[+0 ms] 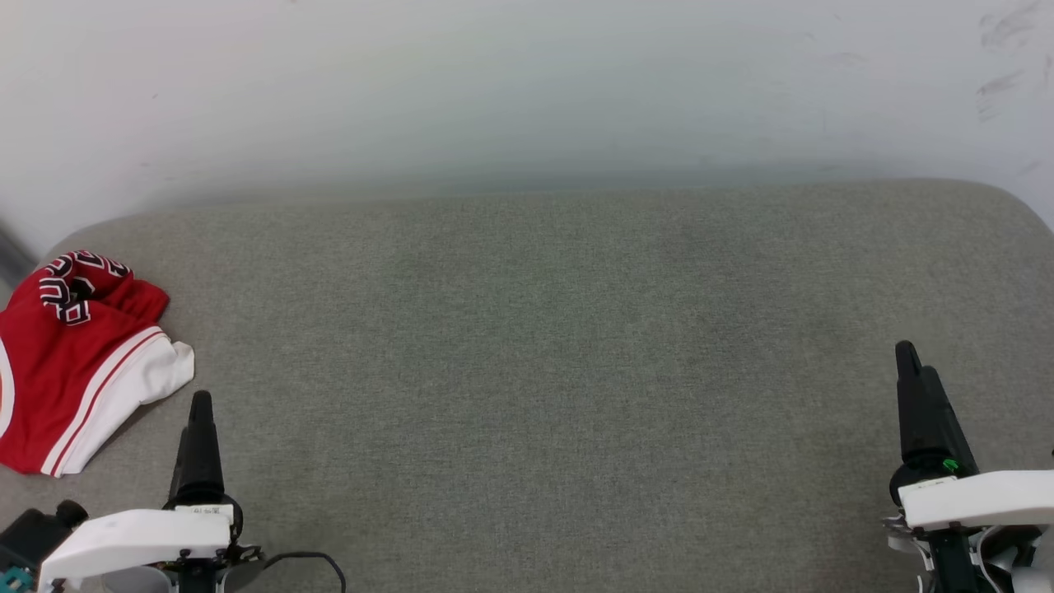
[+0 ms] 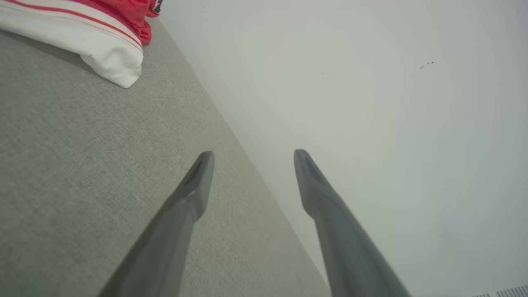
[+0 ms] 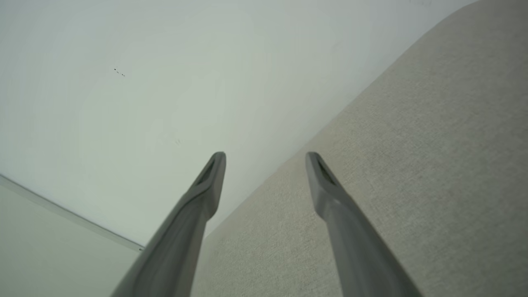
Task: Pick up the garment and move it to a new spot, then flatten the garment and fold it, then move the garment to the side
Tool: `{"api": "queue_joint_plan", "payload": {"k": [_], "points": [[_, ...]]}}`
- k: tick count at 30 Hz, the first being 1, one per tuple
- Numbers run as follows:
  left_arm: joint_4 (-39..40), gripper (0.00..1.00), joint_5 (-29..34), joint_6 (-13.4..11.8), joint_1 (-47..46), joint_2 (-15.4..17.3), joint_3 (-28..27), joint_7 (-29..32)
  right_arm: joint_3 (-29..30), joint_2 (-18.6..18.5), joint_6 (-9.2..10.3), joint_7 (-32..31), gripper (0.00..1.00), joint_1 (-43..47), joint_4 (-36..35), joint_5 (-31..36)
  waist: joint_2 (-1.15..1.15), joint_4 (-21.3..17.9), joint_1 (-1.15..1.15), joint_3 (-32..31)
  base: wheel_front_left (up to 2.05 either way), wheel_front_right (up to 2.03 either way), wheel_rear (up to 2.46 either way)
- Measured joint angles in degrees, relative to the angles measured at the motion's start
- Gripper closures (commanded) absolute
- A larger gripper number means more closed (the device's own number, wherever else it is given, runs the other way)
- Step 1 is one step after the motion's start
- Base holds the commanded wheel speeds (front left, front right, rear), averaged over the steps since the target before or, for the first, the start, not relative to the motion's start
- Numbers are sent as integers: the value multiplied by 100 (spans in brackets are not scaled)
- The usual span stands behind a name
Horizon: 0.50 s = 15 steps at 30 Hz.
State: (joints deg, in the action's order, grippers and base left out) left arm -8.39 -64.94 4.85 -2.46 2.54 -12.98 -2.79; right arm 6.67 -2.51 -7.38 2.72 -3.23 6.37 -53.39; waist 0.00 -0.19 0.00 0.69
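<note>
The garment (image 1: pixel 74 362) lies crumpled at the far left of the grey upholstered surface (image 1: pixel 543 346): red cloth, a white sleeve with red stripes, black white-outlined letters at its top. Its white sleeve (image 2: pixel 103 49) also fills the upper left corner of the left wrist view. My left gripper (image 1: pixel 200 403) hovers just right of and below the garment, apart from it; in the left wrist view it (image 2: pixel 251 154) is open with nothing between its fingers. My right gripper (image 1: pixel 914 362) stands at the lower right, far from the garment, and in its wrist view it (image 3: pixel 266 154) is open and empty.
A pale wall (image 1: pixel 527 82) rises directly behind the grey surface. The surface has rounded corners at the back left and back right (image 1: pixel 1013 206). A black cable (image 1: pixel 305 564) loops by my left wrist.
</note>
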Motion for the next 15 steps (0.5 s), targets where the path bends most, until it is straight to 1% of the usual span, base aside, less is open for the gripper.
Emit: {"api": "queue_joint_plan", "payload": {"k": [5,8,13,15], "points": [[597,0,826,-147,44,3,199,-97,-136,-1,0,89,0,-1,-299,858,0,4,0,30,0,0,0],[877,0,1330,-304,99,4,434,-152,-255,-1,-1,155,0,-1,-435,1377,0,8,0,48,0,0,0],[1126,0,2176,-563,162,5,862,-247,-355,-1,-1,240,0,1,-582,1981,0,9,0,71,0,0,0],[1151,0,2646,-711,193,20,1050,-276,-376,-2,-1,282,0,1,-636,2183,0,6,0,75,0,0,0]]}}
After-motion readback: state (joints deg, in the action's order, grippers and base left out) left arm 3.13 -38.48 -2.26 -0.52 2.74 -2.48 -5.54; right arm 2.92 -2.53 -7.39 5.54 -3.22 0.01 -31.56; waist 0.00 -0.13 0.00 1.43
